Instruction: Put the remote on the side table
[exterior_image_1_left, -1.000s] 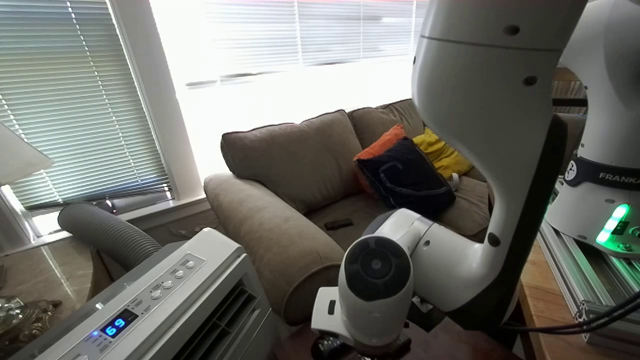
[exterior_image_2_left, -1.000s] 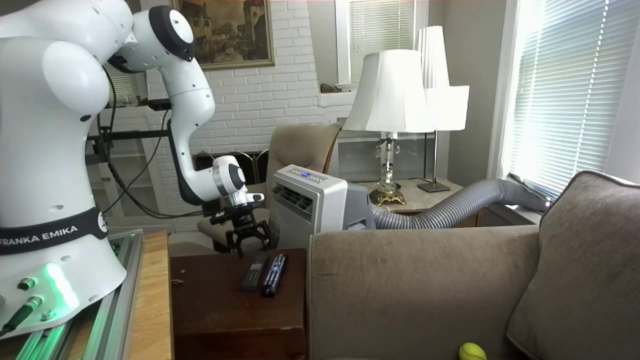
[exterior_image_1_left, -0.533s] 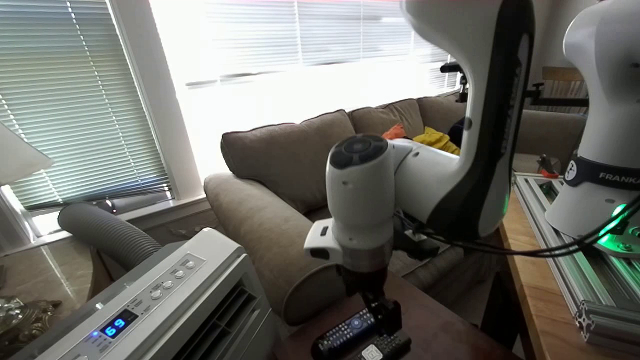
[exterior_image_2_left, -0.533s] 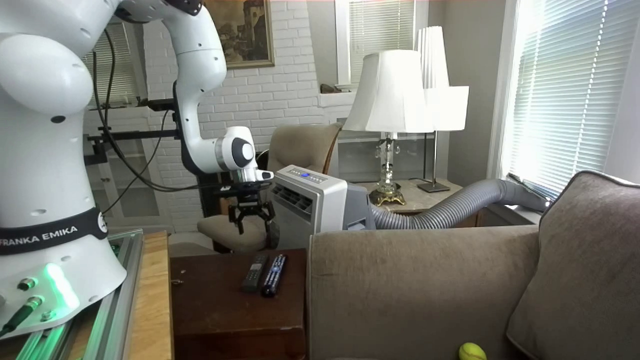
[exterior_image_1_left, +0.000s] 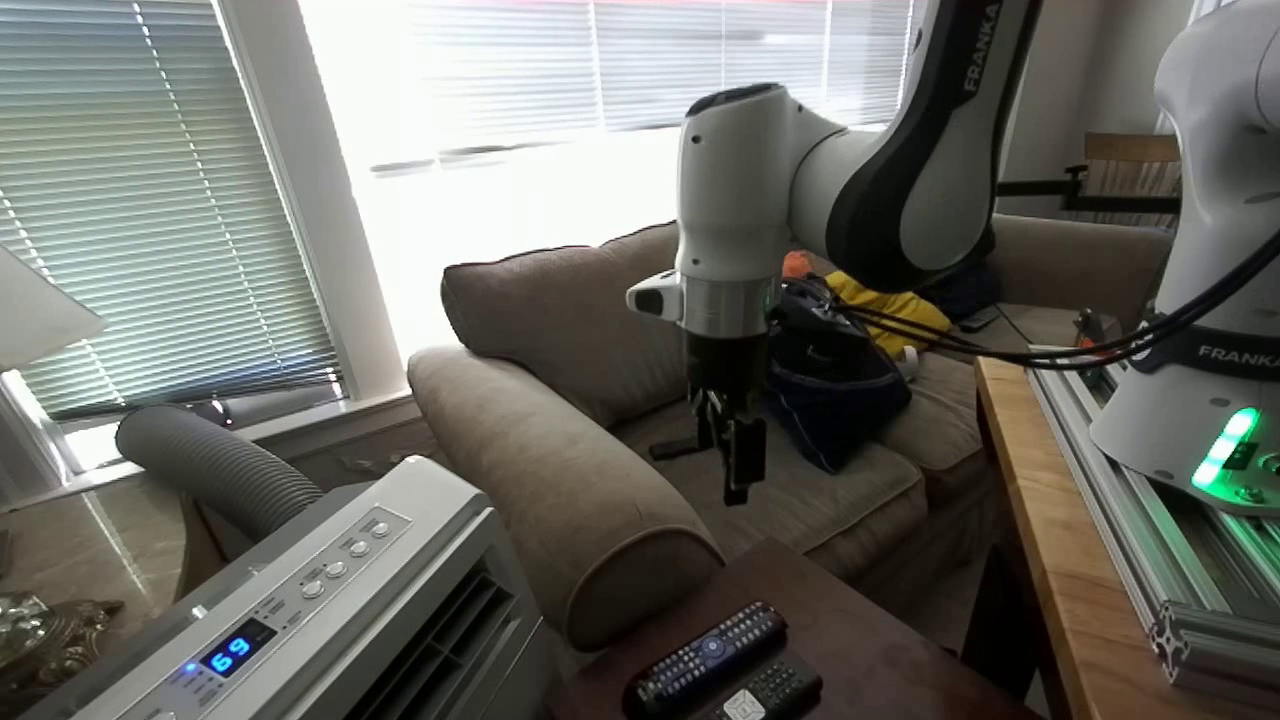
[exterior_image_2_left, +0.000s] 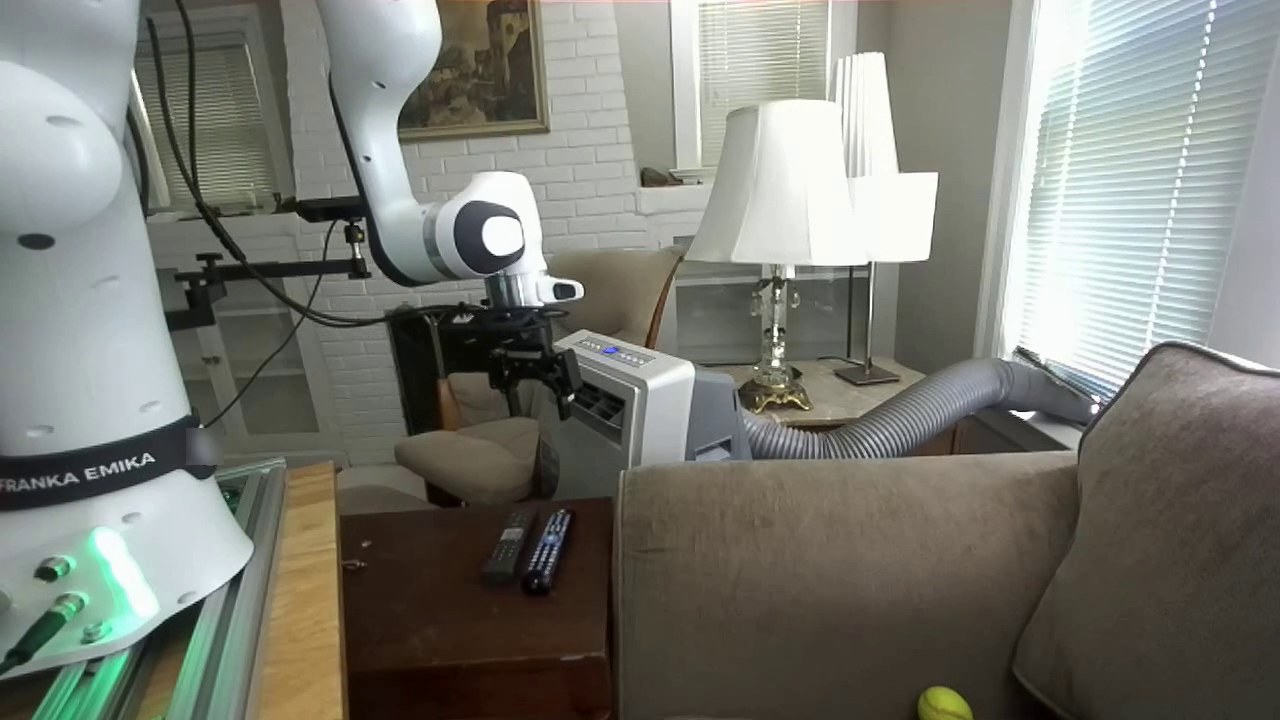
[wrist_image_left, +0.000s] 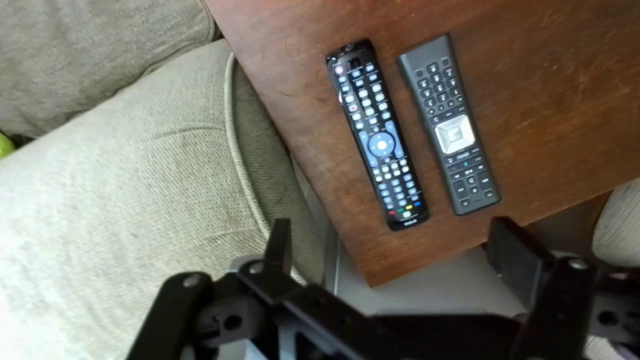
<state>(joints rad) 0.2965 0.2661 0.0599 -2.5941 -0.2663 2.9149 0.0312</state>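
Observation:
The remote (exterior_image_1_left: 675, 449), a small dark bar with no pale marks visible, lies on the sofa seat, partly behind my gripper in that exterior view. It is out of view in the wrist view. The side table (exterior_image_2_left: 440, 625) has a dark brown top, seen also in the wrist view (wrist_image_left: 555, 95). On it lie a black remote with pale buttons (wrist_image_left: 377, 140) and a dark grey remote with a silver pad (wrist_image_left: 445, 125), side by side. My gripper (exterior_image_1_left: 722, 465) is open and empty, raised above the table; its fingers stand wide apart in the wrist view (wrist_image_left: 390, 230).
The sofa arm (exterior_image_1_left: 560, 490) borders the side table. A portable air conditioner (exterior_image_1_left: 400, 600) with a grey hose (exterior_image_1_left: 230, 460) stands beside it. A light wooden bench (exterior_image_1_left: 1070, 580) carries the robot base. Cushions (exterior_image_1_left: 835, 400) lie on the sofa, and a tennis ball (exterior_image_2_left: 943, 703) is there too.
My gripper has risen from low over the two remotes on the side table to well above it, and has turned. It stays open. The remotes have not moved.

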